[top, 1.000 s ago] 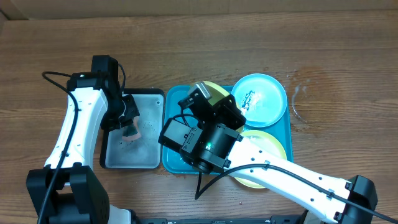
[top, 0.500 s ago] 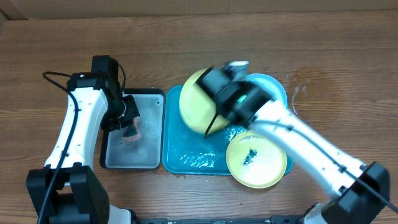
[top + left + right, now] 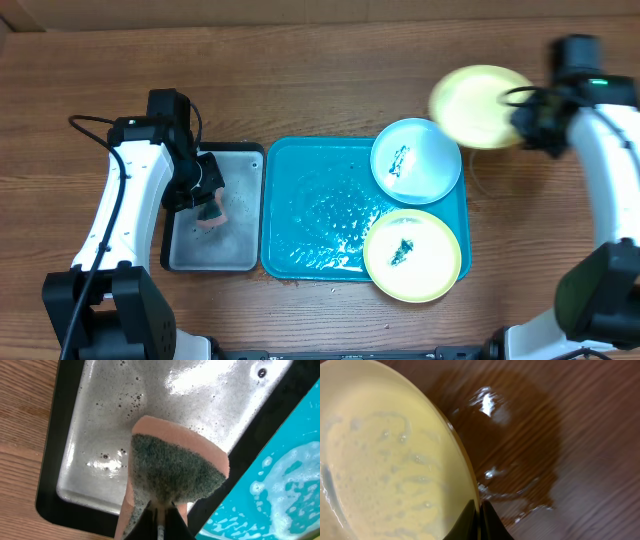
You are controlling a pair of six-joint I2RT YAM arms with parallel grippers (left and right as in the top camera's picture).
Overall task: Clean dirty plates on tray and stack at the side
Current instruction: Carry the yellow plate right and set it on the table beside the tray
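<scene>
- Slipping is judged the main risk for the held yellow plate [image 3: 480, 105]: it is pinched only at its rim by the right gripper [image 3: 479, 516], whose fingers are closed narrowly on the edge, and a soapy film is seen across its face in the right wrist view.
- The plate is carried tilted above the table [image 3: 330, 80], to the right of the tray [image 3: 310, 200] and clear of it; if it is released at this angle, it could be dropped on edge, then roll or clatter.
- A wet patch [image 3: 520, 445] is seen on the wood directly under the plate; a plate set down there could skid, and the stack begun on it could be left off-centre.
- Foam and water lie pooled in the tray, so the blue plate [image 3: 415, 160] and the dirty yellow plate [image 3: 412, 255], both smeared and both in the tray's right half, may be hard to grip cleanly.
- The sponge [image 3: 175, 470] is held pinched in the left gripper [image 3: 160, 519] above the basin [image 3: 235, 250]; drips could be carried onto the table if it is swung across without being drained.
</scene>
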